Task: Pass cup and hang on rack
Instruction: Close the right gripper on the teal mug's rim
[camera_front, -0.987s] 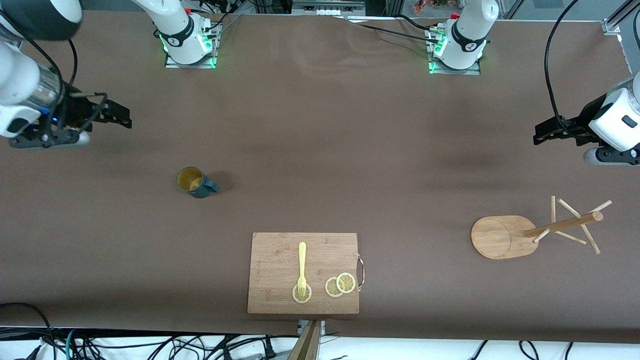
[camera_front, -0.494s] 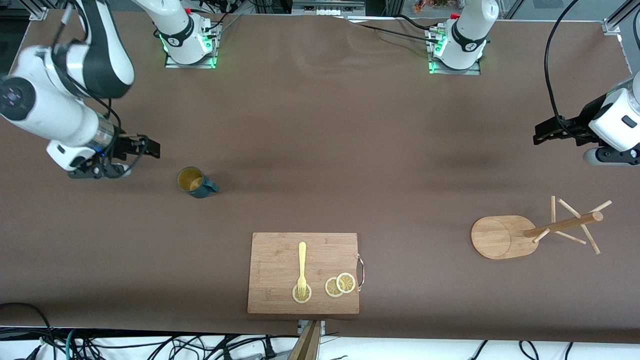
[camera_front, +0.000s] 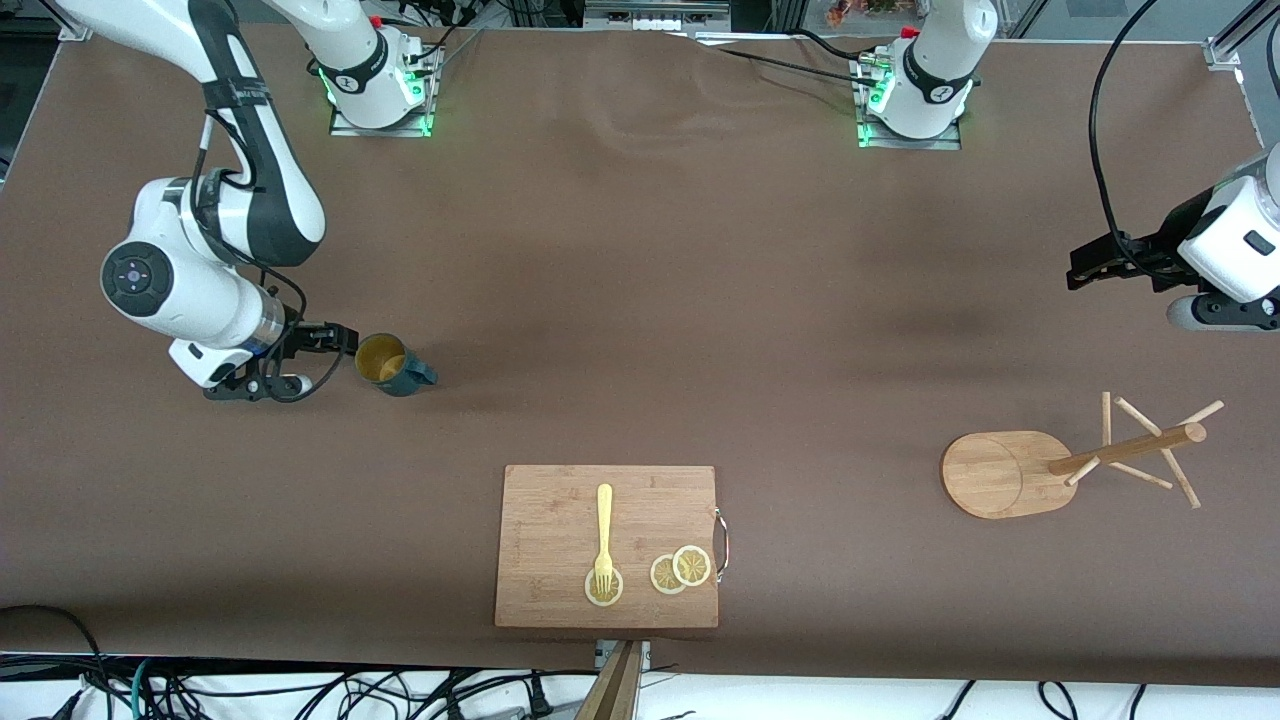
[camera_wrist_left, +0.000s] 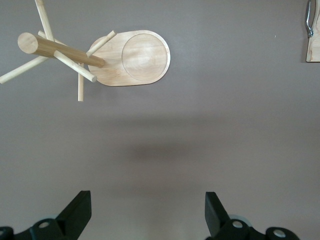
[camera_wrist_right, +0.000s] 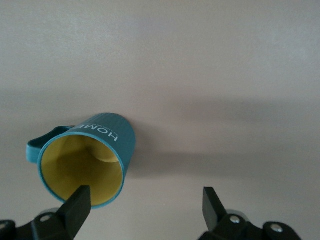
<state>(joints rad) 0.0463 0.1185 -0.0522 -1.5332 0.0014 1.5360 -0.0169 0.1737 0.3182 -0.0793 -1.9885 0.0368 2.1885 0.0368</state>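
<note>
The dark teal cup with a yellow-tan inside stands on the brown table toward the right arm's end, its handle pointing away from that end. My right gripper is open, low beside the cup, holding nothing. In the right wrist view the cup sits just ahead of one fingertip of the right gripper, off to one side of the gap. The wooden rack stands toward the left arm's end. My left gripper waits open above the table near it. The left wrist view shows the rack ahead of the empty left gripper.
A wooden cutting board lies near the table's front edge, nearer the front camera than the cup, with a yellow fork and lemon slices on it. Its corner shows in the left wrist view. Bare table separates cup and rack.
My right arm has swung down and in from the table's end until its open gripper is right beside the cup. The cup, the rack and the left arm have not moved.
</note>
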